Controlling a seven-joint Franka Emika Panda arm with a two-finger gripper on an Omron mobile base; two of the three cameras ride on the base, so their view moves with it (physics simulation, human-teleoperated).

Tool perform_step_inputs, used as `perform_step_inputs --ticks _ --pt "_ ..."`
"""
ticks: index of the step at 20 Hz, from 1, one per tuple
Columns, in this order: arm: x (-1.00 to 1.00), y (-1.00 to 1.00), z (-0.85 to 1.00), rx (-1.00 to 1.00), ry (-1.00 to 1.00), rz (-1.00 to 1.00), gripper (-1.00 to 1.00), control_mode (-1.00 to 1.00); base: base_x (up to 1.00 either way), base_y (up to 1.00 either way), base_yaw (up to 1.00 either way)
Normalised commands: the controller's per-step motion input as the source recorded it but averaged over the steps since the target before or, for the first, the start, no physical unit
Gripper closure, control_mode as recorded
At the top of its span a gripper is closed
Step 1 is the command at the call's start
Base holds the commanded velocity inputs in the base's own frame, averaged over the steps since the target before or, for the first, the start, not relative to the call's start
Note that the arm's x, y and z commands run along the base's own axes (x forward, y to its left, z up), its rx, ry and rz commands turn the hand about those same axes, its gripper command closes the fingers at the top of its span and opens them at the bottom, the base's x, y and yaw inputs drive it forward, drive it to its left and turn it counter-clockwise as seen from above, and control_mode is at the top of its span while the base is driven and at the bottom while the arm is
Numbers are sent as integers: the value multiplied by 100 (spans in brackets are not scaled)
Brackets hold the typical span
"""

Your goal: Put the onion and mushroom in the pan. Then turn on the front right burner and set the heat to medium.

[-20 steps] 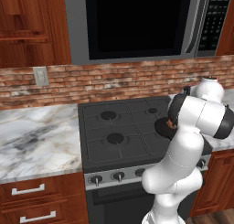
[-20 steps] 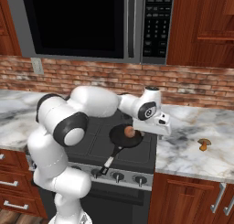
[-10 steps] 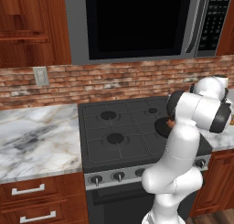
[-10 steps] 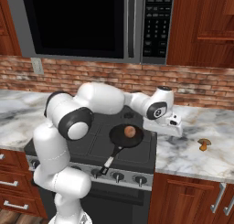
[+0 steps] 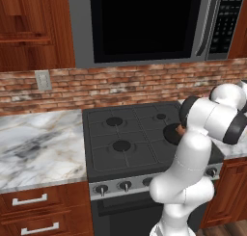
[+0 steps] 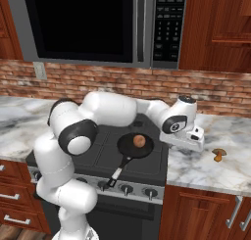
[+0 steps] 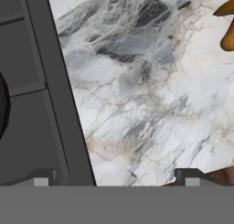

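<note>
Hand view: gripper [image 7: 114, 179] looking down on marble counter [image 7: 151, 95], jaws spread wide, nothing between them, one fingertip [image 7: 42, 177] over the dark stove edge, the other over the marble. Mushroom [image 7: 226, 26] at the top right corner of this view, cut by the frame, lying on the counter and well apart from the fingers. Dark stove top [image 7: 27, 104] along the left side.

Right base view: gripper [image 6: 188, 141] hanging over the counter [image 6: 206, 165] just to the right of the stove [image 6: 112, 156], between the pan and the mushroom [image 6: 219, 155]. Mushroom alone on the marble, about midway between the front edge and the wall, not touched.

Pan [image 6: 135, 145] on the front right part of the stove, handle pointing toward the front edge with its silvery tip above the knobs [image 6: 125, 189]. Inside the pan one thing: the onion [image 6: 139, 140], sitting a little right of the middle. Front right burner hidden under the pan, cannot tell more.

Left base view: pan [image 5: 172, 133] and onion [image 5: 180, 130] mostly covered by the white arm [image 5: 193, 153]; other burners [image 5: 121, 145] bare. Above the stove a microwave [image 6: 93, 23], behind it a brick wall [image 5: 120, 83], wooden cabinets [image 6: 206, 214] under the counter.
</note>
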Motion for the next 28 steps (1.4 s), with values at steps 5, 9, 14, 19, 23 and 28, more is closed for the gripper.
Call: perform_step_inputs --ticks 5,9,14,19,23,28 --pt "-46 -9 2 1 -22 0 -100 -100 0 0 0" --pt "-9 -15 0 0 -20 0 -100 -100 0 0 0" --pt "0 -26 2 0 -11 2 -100 -100 0 0 0" --pt "0 -31 27 0 -2 4 -100 -100 0 0 0" --pt "0 -34 35 0 0 1 -100 -100 0 0 0" --pt "2 -33 23 -1 0 2 -100 -100 0 0 0"
